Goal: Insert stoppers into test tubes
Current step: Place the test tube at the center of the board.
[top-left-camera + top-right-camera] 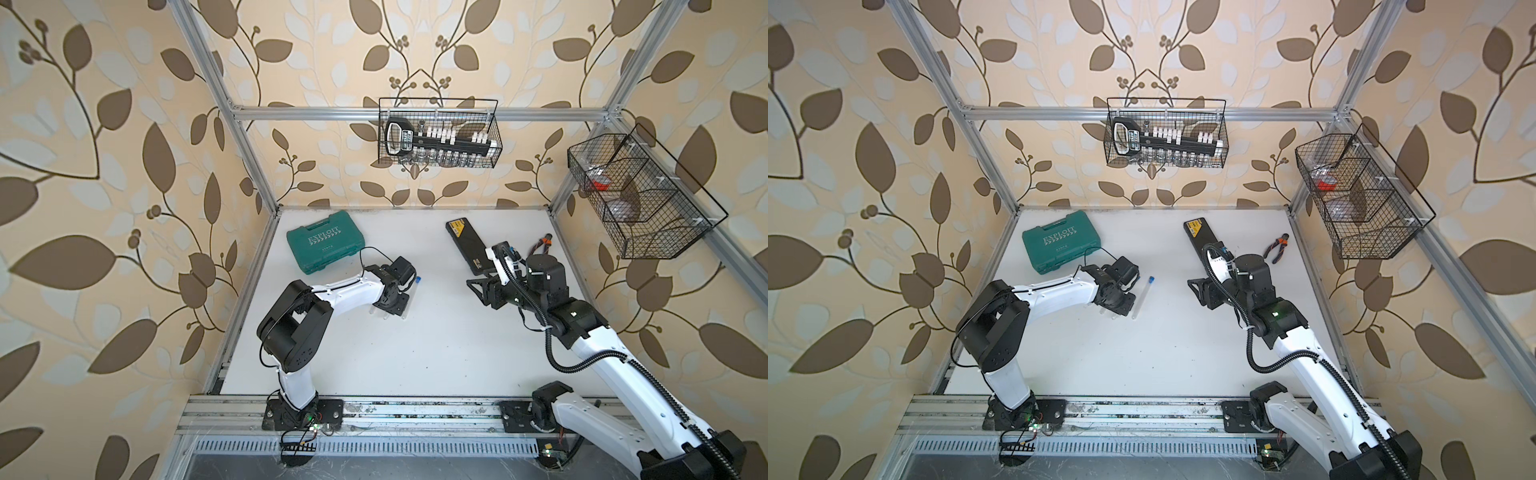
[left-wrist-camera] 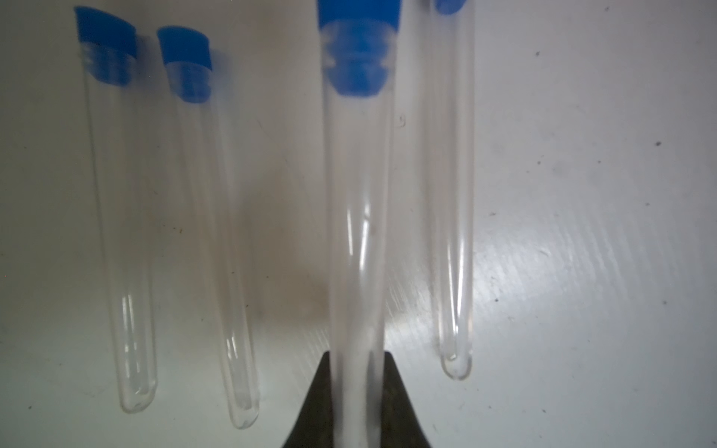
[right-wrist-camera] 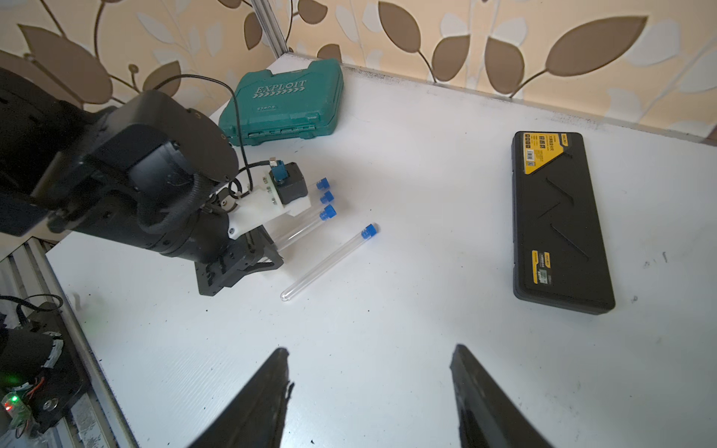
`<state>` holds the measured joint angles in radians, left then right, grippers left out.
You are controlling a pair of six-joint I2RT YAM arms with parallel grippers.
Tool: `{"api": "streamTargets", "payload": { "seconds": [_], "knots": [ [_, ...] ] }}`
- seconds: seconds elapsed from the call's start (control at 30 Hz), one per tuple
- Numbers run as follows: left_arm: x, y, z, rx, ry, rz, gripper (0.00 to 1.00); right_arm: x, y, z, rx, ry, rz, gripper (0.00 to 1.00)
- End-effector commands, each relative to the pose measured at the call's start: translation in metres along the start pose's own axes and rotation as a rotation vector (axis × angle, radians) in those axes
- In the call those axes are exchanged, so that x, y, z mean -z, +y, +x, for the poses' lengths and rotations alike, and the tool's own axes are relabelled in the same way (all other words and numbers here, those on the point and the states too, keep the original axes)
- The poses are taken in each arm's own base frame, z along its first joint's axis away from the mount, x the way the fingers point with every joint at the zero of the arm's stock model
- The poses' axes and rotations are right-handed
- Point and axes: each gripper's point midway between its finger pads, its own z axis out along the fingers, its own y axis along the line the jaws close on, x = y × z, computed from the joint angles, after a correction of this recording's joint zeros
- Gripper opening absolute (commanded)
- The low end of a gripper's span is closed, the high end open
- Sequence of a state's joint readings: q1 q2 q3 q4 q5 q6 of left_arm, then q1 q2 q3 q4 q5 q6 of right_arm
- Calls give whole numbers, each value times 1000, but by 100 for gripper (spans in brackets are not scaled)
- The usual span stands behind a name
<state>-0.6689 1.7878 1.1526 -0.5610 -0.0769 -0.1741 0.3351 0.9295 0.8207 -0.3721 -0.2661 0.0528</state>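
While left hand (image 2: 359,376) pinches tube (image 2: 357,232), stoppers (image 2: 106,35) seated

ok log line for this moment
left gripper: shut on test tube | right gripper: open, empty | other tubes: three on table | stoppers: all in

I see four clear tubes (image 2: 132,232), blue stoppers (image 2: 104,35) in all, roughly parallel: three flat on desk (image 2: 582,194), one clamped near round end in left tool (image 2: 357,358).

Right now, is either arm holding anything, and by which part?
The left gripper grips a slim clear test tube near its closed end, far from its bright blue plastic stopper. The right gripper is open and empty.
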Motion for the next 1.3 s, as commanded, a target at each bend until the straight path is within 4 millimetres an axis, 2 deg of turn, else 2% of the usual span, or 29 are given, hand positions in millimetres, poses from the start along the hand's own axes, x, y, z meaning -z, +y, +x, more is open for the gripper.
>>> {"api": "streamTargets", "payload": {
  "seconds": [0.0,0.4,0.57,0.87,1.07,1.27],
  "knots": [
    [0,3,-8,-1,8,-3,5,-1,2,8,-11,8,-18,64],
    [-14,18,-4,-9,71,-95,15,-2,3,12,-3,14,-27,63],
    [-17,18,-2,-4,81,-98,20,-2,3,14,1,18,-27,63],
    [-22,18,0,1,89,-102,19,-1,4,17,12,21,-29,63],
    [-21,19,0,-1,87,-107,24,0,5,17,12,20,-36,63],
    [-22,19,-1,0,85,-109,25,0,5,17,15,23,-37,63]
  ]
}}
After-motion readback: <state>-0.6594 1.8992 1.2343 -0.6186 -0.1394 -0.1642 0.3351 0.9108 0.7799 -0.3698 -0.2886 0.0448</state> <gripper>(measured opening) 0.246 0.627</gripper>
